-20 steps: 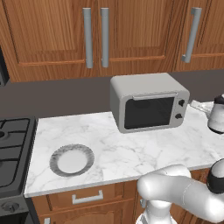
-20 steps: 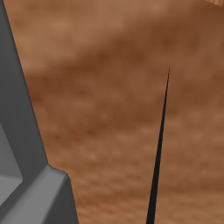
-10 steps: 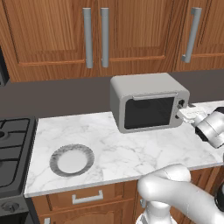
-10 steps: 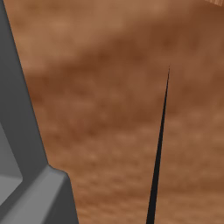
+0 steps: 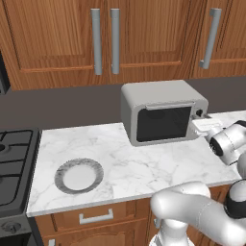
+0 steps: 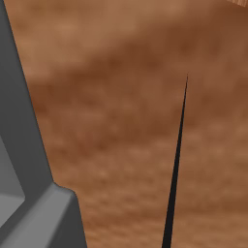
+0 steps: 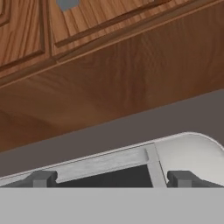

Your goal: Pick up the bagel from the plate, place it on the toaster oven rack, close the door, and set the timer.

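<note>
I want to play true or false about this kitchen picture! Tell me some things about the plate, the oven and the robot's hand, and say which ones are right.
1. The round plate with the white centre and grey ribbed rim has nothing on it. True.
2. The boxy light-grey toaster oven has its dark glass door hanging wide open. False: the door is shut flat against the front.
3. The robot's two-finger gripper is open. True: its finger tips stand far apart.
4. The plate sits on top of the toaster oven. False: it lies on the white marble counter, off to the oven's left in the left base view.
5. The gripper is holding a dark brown bagel. False: nothing is between its fingers.
</note>
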Available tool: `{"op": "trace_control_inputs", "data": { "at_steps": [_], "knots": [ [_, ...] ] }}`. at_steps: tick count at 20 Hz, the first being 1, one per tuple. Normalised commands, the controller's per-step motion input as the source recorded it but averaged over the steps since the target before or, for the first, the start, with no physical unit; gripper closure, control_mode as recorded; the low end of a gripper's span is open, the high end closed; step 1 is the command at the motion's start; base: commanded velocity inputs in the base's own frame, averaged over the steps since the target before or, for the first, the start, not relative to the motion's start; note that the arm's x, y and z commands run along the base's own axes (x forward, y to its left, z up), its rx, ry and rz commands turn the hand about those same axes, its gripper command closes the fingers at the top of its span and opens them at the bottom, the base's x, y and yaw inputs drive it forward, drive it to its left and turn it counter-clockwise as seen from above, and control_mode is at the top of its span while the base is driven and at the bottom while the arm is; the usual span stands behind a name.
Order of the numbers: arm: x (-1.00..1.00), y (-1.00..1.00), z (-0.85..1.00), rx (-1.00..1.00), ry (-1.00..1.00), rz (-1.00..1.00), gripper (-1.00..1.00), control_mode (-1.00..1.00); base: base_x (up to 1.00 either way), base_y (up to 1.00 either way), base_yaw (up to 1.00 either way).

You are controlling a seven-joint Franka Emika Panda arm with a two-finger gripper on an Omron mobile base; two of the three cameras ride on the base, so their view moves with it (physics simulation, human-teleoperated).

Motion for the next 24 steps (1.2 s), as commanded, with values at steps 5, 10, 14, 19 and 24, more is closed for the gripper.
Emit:
{"op": "trace_control_inputs", "data": {
  "at_steps": [5, 10, 14, 19, 24],
  "knots": [
    [0.0, -0.34, 0.0, 0.01, 0.0, -0.02, -1.0, -1.0, 0.0, 0.0, 0.0],
    [0.03, -0.08, 0.0, 0.0, 0.0, 0.0, -1.0, -1.0, 0.0, 0.0, 0.0],
    [0.09, 0.0, 0.0, 0.0, 0.0, 0.06, -1.0, -1.0, 0.0, 0.0, 0.0],
    [0.16, 0.0, 0.0, 0.0, 0.0, 0.05, -1.0, -1.0, 0.0, 0.0, 0.0],
    [0.11, -0.04, 0.0, 0.0, 0.0, -0.01, -1.0, -1.0, 0.0, 0.0, 0.0]
  ]
}}
